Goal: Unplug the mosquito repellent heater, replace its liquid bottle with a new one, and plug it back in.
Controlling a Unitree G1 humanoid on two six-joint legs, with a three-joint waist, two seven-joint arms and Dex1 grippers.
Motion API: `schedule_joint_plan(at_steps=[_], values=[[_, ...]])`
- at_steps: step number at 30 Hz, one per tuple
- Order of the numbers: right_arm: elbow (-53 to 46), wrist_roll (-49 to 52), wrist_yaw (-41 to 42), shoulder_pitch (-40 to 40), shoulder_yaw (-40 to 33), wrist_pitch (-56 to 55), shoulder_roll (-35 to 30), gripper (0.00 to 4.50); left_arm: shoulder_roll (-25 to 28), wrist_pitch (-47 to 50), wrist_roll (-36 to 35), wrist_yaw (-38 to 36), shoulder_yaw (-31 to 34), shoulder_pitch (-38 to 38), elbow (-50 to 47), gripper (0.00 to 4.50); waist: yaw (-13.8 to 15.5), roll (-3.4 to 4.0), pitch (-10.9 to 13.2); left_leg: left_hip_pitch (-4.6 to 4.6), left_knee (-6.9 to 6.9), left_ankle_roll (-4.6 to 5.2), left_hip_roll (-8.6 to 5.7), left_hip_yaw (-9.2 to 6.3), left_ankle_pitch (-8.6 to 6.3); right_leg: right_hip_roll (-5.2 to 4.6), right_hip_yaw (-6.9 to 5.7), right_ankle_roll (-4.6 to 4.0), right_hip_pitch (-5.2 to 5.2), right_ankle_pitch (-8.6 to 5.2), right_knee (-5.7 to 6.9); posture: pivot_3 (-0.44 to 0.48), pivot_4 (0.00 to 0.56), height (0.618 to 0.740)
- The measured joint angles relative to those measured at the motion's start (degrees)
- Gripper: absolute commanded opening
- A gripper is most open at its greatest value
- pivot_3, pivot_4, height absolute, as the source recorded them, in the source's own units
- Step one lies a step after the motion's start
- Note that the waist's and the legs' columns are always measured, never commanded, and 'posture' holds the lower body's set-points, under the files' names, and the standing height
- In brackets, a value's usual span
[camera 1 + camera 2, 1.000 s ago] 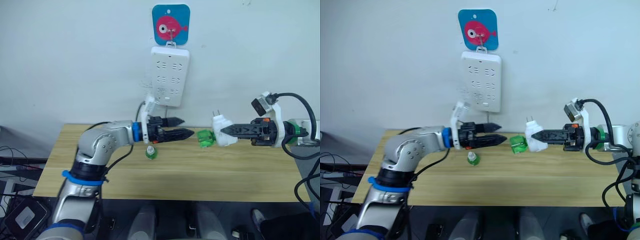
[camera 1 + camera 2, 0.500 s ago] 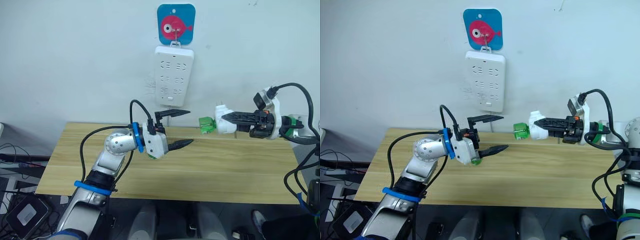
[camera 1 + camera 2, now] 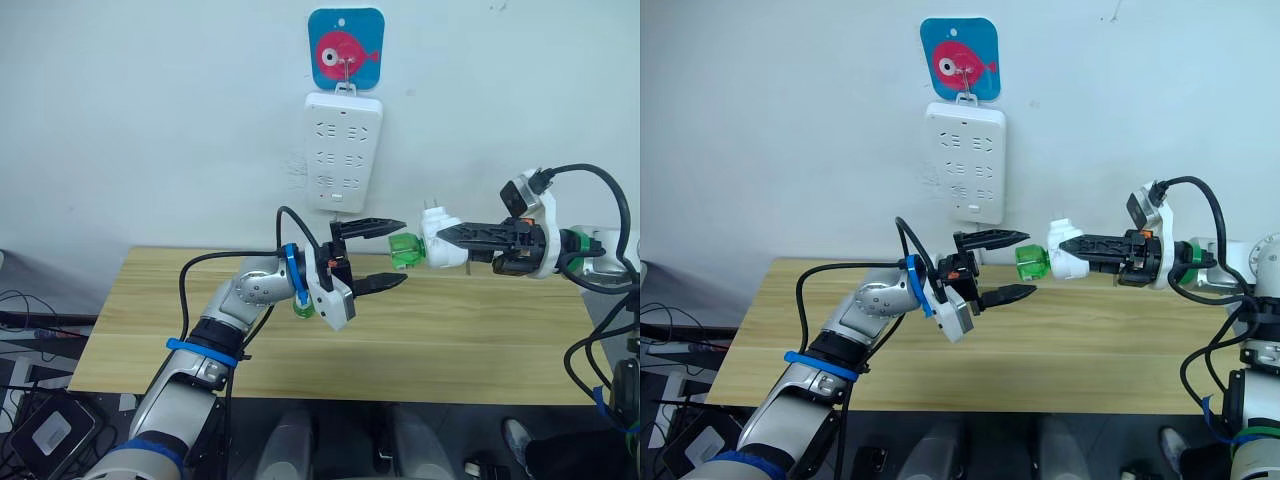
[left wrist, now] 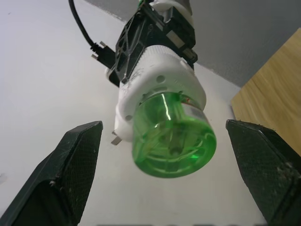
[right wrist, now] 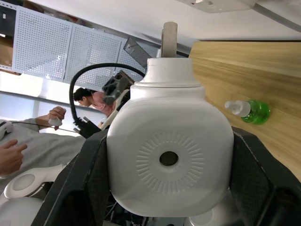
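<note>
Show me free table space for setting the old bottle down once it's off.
Most of the table is bare: the whole front strip, and the right half below the right end effector holding the heater. Crowded spot: centre-left, where the capped bottle lies under the open left end effector.

The new bottle [image 3: 302,306] on the table is mostly hidden behind the left arm's wrist. The heater [image 5: 170,155] covers the right gripper's fingertips and its own green bottle in the right wrist view. The people [image 5: 28,141] there are cut off by the edge.
</note>
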Motion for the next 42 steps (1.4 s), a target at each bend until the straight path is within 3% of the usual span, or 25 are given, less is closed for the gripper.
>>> schedule_joint_plan(at_steps=[1,7,9,14,17,20,22,24,26,30,34,36,41,42], values=[[-0.1,0.3,-0.3,0.2,0.0,0.0,0.0,2.98,0.1,0.0,0.0,0.0,-0.5,-0.1,0.1,4.49,0.0,0.00,0.0,0.00,0.00,0.00,0.00,0.00,0.00,0.00,0.00,0.00,0.00,0.00,0.00,0.042,0.207,0.740],[-1.9,2.9,-1.7,1.9,0.0,0.0,0.0,2.98,0.2,0.2,-0.5,0.6,-1.9,-0.1,0.2,2.64,0.0,0.00,0.0,0.00,0.00,0.00,0.00,0.00,0.00,0.00,0.00,0.00,0.00,0.00,0.01,0.043,0.205,0.740],[-2.3,3.4,-2.0,2.2,0.0,0.0,0.0,2.98,0.2,0.3,-0.6,1.0,-1.9,-0.1,0.2,2.28,0.0,0.00,0.0,0.00,0.01,0.00,0.00,0.02,0.00,0.00,0.01,0.00,0.00,0.00,0.00,0.044,0.203,0.740],[-2.3,4.0,-2.5,2.2,-0.1,-0.2,-0.3,2.98,0.3,3.4,-4.5,-0.7,-3.4,0.1,-0.6,2.28,0.0,0.01,0.0,0.00,0.01,0.00,0.00,0.01,0.00,0.00,0.00,0.00,0.00,0.00,0.01,0.049,0.199,0.740],[-2.7,4.1,-2.4,2.2,-0.1,-0.2,-1.0,2.98,0.5,15.5,-16.8,-8.2,-6.1,2.6,-6.8,2.28,0.0,0.01,0.0,-0.02,0.01,0.00,0.00,-0.03,0.00,-0.01,-0.01,0.00,-0.01,0.00,-0.01,0.051,0.197,0.740],[-4.0,4.0,-1.1,2.3,0.1,-0.4,-2.0,2.98,1.4,36.6,-31.4,-15.2,-7.2,5.1,-16.8,2.28,-0.1,0.02,0.0,-0.02,0.02,-0.01,0.00,-0.11,0.01,-0.01,-0.04,0.00,0.00,0.00,0.00,0.051,0.197,0.740],[-5.2,3.9,-0.3,2.6,0.0,-0.9,-2.7,2.98,2.6,60.2,-47.8,-16.1,-7.0,6.1,-24.5,2.28,-0.2,0.04,0.0,-0.01,0.04,0.00,0.00,-0.17,0.01,-0.01,-0.04,0.00,0.03,0.00,0.00,0.060,0.193,0.740],[-6.1,3.8,0.3,3.1,0.1,-1.0,-2.8,2.98,3.7,82.9,-65.9,-13.5,-4.4,5.9,-27.9,2.28,-0.2,0.03,0.0,-0.02,0.06,0.00,0.00,-0.21,0.01,-0.01,-0.06,0.00,0.04,0.00,0.00,0.062,0.196,0.740],[-6.6,3.6,1.2,3.4,0.6,-0.9,-2.8,2.98,3.9,98.3,-78.7,-9.3,-0.9,5.0,-27.7,2.28,-0.3,0.03,0.0,-0.02,0.07,0.01,0.00,-0.21,0.01,0.00,-0.09,0.00,0.03,0.00,0.00,0.061,0.197,0.740],[-7.2,2.9,2.0,3.3,1.1,-0.7,-1.8,2.98,2.6,119.3,-97.5,0.0,5.7,2.7,-21.2,2.28,-0.5,0.02,0.0,0.02,0.08,0.00,-0.01,-0.15,0.01,0.03,-0.10,0.01,0.03,0.00,0.05,0.057,0.200,0.740],[-7.0,2.3,2.0,3.3,1.1,-0.1,-1.1,2.98,-0.1,126.7,-103.9,7.0,9.9,3.6,-18.9,2.28,-0.5,0.02,0.0,0.02,0.08,-0.02,-0.01,-0.14,0.03,0.03,-0.09,0.01,0.02,0.00,0.04,0.053,0.201,0.740],[-7.0,2.3,2.0,3.3,1.1,0.0,-0.9,2.98,-0.4,128.1,-105.0,8.6,10.9,3.6,-18.9,3.02,-0.5,0.02,0.0,0.02,0.09,-0.03,-0.01,-0.12,0.03,0.03,-0.07,0.00,0.02,0.00,0.05,0.050,0.203,0.740],[-7.3,2.2,0.5,3.2,1.1,0.0,-0.4,2.98,-3.2,129.3,-107.0,16.5,13.5,5.3,-18.3,4.36,-0.5,0.03,0.0,0.05,0.10,-0.03,-0.01,-0.04,0.03,0.03,-0.01,0.00,0.02,0.00,0.03,0.051,0.212,0.740],[-7.2,2.2,0.3,3.2,1.1,0.0,-0.3,2.98,-3.2,129.5,-107.6,17.8,14.5,6.0,-18.3,4.43,-0.6,0.03,0.0,0.05,0.10,-0.03,0.00,-0.04,0.03,0.03,-0.01,0.00,0.01,0.00,0.04,0.052,0.213,0.740]])
